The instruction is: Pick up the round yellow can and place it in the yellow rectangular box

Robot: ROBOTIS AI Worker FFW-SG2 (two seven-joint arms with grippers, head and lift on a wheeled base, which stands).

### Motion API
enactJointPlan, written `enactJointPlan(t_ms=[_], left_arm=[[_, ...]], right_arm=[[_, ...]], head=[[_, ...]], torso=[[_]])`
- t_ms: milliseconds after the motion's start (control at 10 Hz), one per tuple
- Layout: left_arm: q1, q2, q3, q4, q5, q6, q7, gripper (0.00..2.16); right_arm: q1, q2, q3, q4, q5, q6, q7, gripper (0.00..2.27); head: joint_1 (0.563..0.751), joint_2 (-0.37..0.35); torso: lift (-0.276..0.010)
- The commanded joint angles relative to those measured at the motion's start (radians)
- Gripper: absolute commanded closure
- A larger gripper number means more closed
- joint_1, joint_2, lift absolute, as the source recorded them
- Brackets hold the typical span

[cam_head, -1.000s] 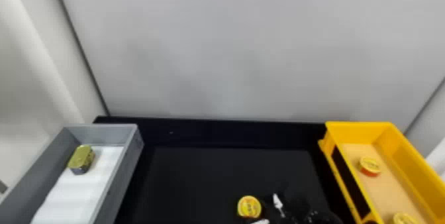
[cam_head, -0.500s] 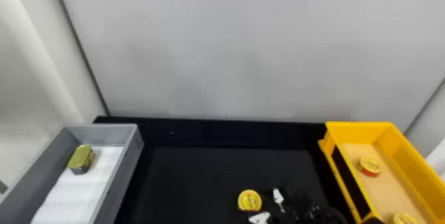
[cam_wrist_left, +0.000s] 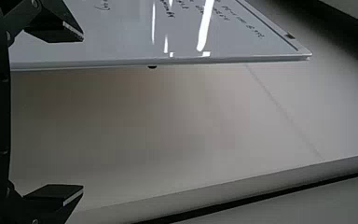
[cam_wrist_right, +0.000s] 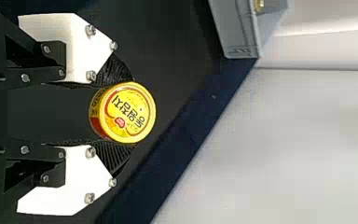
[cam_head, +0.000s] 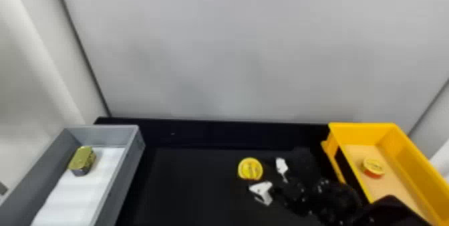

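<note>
right tool: closed on can; shallow bite may let it slip short of yellow box, three o'clock. left tool: open.

Right tool in grip, left tool wide open

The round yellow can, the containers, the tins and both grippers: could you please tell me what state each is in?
round yellow can: gripped, closed
right gripper: shut on the can
left gripper: open, empty
yellow rectangular box: open-topped, in use
can in the box: closed
gray bin: open-topped, lined white
gold tin: closed, in the bin
</note>
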Motion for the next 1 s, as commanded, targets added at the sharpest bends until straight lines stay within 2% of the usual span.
enactJointPlan(t_ms=[0,200,500,900], left_arm=[[-0.003,-0.003,0.000,0.001,-0.001,0.003,0.000,0.13],[-0.003,-0.003,-0.001,0.001,-0.001,0.004,0.000,0.13],[-0.005,-0.003,-0.003,0.001,-0.001,0.009,0.000,0.13],[-0.003,-0.003,0.002,-0.001,-0.001,0.012,0.000,0.13]], right_arm=[[-0.028,0.012,-0.019,-0.094,0.037,0.052,-0.006,0.75],[-0.053,0.035,-0.079,-0.167,0.087,0.093,-0.026,0.75],[-0.093,0.036,-0.147,-0.252,0.144,0.130,-0.072,0.75],[-0.091,0.036,-0.260,-0.284,0.210,0.153,-0.170,0.75]], head=[[0.629,0.012],[0.629,0.012],[0.629,0.012],[0.629,0.012]], torso=[[-0.055],[-0.055],[-0.055],[-0.055]])
